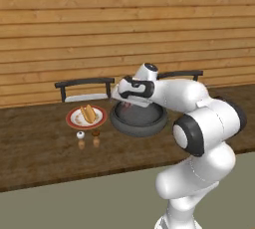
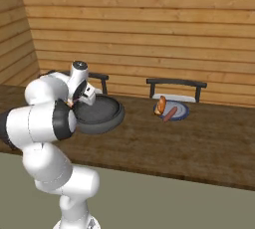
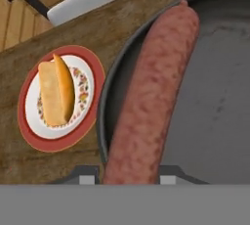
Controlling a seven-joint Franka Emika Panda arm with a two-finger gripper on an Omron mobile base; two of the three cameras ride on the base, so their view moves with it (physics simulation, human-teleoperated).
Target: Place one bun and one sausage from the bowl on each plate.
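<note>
Holding the sausage (image 3: 149, 97) pinched between the closed fingers of my gripper (image 3: 128, 177) over the bowl (image 3: 215, 97), I judge it is meant for the red-rimmed plate (image 3: 58, 138), which carries a bun (image 3: 56, 92) only (the blue plate (image 2: 180, 113) already has both). The sausage runs straight out from the fingertips, with that plate just beside the bowl.

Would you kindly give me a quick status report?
Gripper shut on sausage, over bowl. Red-rimmed plate has bun only. Blue plate complete. Path clear.
</note>
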